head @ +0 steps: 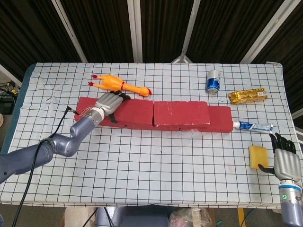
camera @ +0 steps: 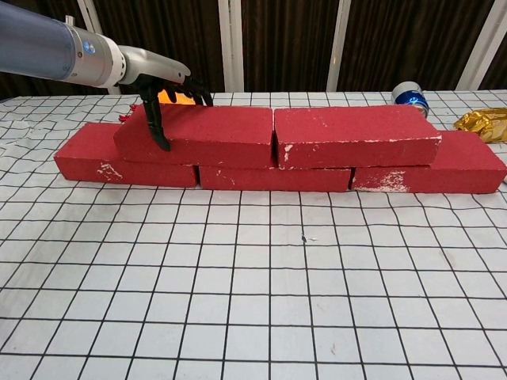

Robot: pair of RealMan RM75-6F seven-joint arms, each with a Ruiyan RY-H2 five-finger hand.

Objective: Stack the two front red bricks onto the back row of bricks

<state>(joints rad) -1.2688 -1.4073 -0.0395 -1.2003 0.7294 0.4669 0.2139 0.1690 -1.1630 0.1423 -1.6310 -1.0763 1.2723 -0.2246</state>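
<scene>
The worktop carries a back row of bricks, three laid end to end, with both task bricks now on top of it. The right upper brick lies flat across one joint below, bonded like a wall. The left upper brick butts against it and lies flat, but the left robot hand grips its left end, thumb down the front face and the other fingers over the back edge, so the placing looks unfinished. The right robot hand hangs open near the worktop's right front corner, holding nothing, close beside a yellow sponge. Behind the wall lie a rubber chicken, a can and a gold wrapper, and at its right end a toothpaste tube; none blocks the brick
</scene>
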